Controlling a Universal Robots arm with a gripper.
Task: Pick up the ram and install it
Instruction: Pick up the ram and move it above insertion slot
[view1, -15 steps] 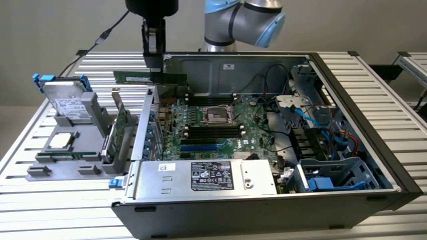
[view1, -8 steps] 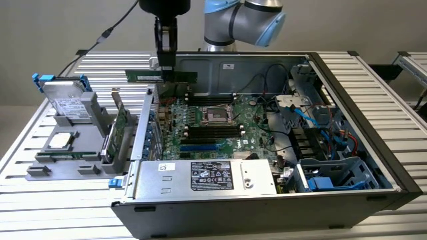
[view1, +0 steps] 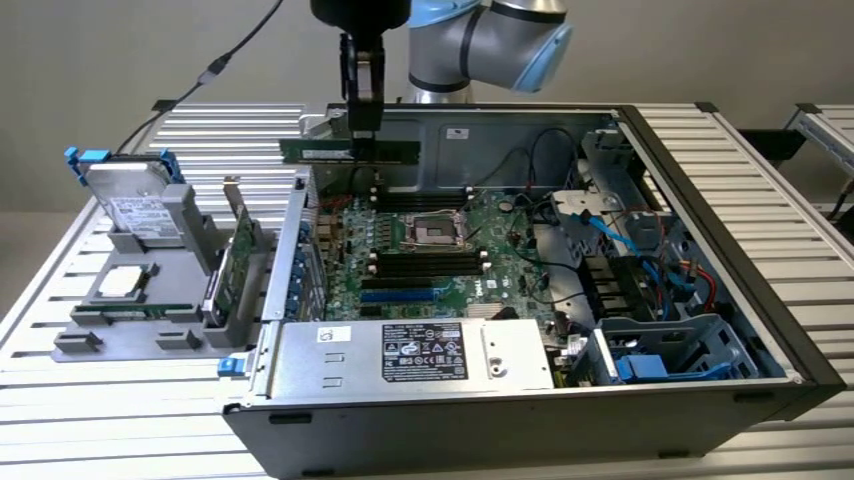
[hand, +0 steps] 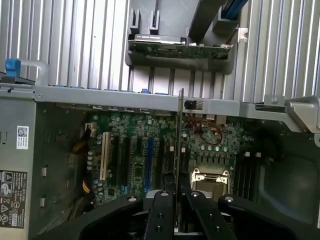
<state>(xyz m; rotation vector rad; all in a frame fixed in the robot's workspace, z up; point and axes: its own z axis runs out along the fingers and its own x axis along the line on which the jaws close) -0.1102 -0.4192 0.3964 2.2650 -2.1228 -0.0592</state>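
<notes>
The ram (view1: 350, 150), a thin green stick, hangs level above the back of the open computer case, over its motherboard (view1: 414, 250). My gripper (view1: 363, 125) points straight down and is shut on the ram's top edge. In the wrist view the ram (hand: 180, 130) shows edge-on as a thin dark line between the black fingers (hand: 162, 212). Below it lie the motherboard (hand: 135, 160), the silver processor socket (hand: 210, 182) and the black memory slots (hand: 250, 170). In the exterior view black memory slots (view1: 424, 262) lie just in front of the socket (view1: 434, 232).
A grey parts holder (view1: 80, 340) at the exterior view's left carries a hard drive (view1: 134, 205), a green expansion card (view1: 243, 265) and a square processor chip (view1: 120, 283). The power supply (view1: 414, 355) fills the case's front. Drive cages and blue cables (view1: 627, 240) crowd the right.
</notes>
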